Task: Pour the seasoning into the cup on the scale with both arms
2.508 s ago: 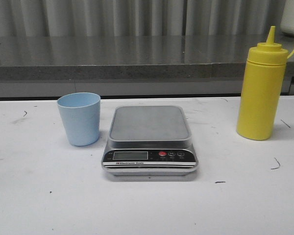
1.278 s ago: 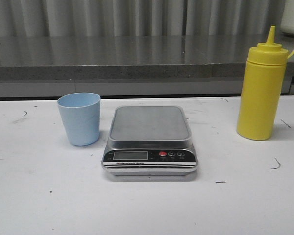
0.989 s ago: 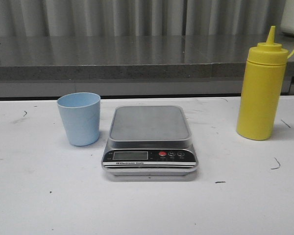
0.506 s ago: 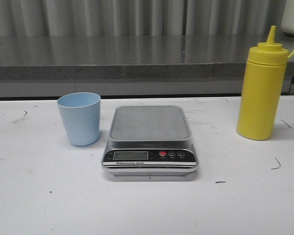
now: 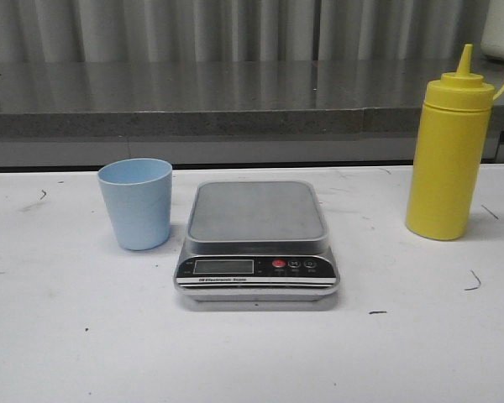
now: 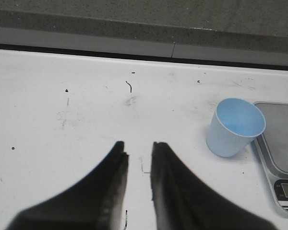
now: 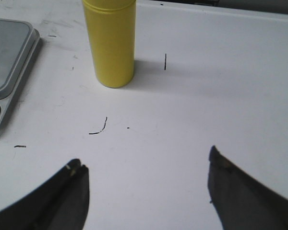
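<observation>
Nothing gripped yet. Left claw (image 6: 137,155) hangs over bare bench (image 6: 62,120), fingers nearly together with only a narrow slot between them, empty. Cup (image 6: 234,127) stands upright ahead of that claw and off to its right side, well apart from the fingertips, rim up and open. Cup sits on the bench just beside the scale (image 6: 281,153), not on the platform, so it likely has to be lifted across first; the claw would need to spread wider to take it. Right claw (image 7: 146,167) has fingers spread wide, empty, over bench. Bottle (image 7: 110,40) stands upright ahead of it and toward its left finger, apart from both fingers; the wide spread looks set for the bottle's round body. Scale edge shows further out on that same side, past the bottle. Front view: cup (image 5: 136,203), scale (image 5: 257,242), bottle (image 5: 450,151) in a row, scale in the middle with platform bare, nozzle up, cap hanging off its tether. Neither claw shows in the front view. One arm per item fits the layout: cup on left arm's side, bottle on right arm's. Task looks barely started.
</observation>
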`<state>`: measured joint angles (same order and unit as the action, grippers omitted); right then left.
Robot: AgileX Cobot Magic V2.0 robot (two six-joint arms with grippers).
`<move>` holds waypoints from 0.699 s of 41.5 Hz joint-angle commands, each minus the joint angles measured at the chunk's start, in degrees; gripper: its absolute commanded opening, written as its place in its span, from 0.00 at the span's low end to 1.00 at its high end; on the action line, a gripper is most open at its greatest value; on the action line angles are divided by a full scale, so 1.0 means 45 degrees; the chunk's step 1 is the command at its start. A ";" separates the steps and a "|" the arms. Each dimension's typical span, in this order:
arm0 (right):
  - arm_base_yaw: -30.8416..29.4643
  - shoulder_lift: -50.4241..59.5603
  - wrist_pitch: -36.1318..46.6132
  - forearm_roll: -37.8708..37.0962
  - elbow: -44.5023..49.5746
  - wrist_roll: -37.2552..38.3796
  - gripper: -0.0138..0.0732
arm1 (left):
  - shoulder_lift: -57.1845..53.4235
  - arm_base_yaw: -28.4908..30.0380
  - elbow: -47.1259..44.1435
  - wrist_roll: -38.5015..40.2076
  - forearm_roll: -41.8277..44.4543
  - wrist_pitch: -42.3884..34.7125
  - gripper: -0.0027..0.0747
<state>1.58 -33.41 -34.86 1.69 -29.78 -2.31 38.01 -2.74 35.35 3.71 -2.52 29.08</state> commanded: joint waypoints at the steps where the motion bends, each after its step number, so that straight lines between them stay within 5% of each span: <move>1: -0.0052 -0.0110 0.0919 0.0012 -0.0323 -0.0181 0.85 | 0.0106 -0.0308 0.0525 0.0026 -0.0037 -0.1058 0.59; 5: -0.0052 -0.0110 0.0919 0.0023 -0.0323 -0.0181 0.85 | 0.0456 -0.0821 0.0936 0.0004 -0.0037 -0.0899 0.71; 19: -0.0052 -0.0110 0.0919 0.0151 -0.0323 -0.0181 0.85 | 0.3317 -0.3247 0.2904 0.0004 0.0030 0.0034 0.71; 29: -0.0052 -0.0110 0.0930 0.0189 -0.0323 -0.0181 0.85 | 0.6655 -0.3532 0.5370 0.0004 0.0052 0.1869 0.71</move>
<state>1.58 -33.41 -34.86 2.14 -29.78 -2.44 63.86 -18.05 53.68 3.71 -2.32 37.31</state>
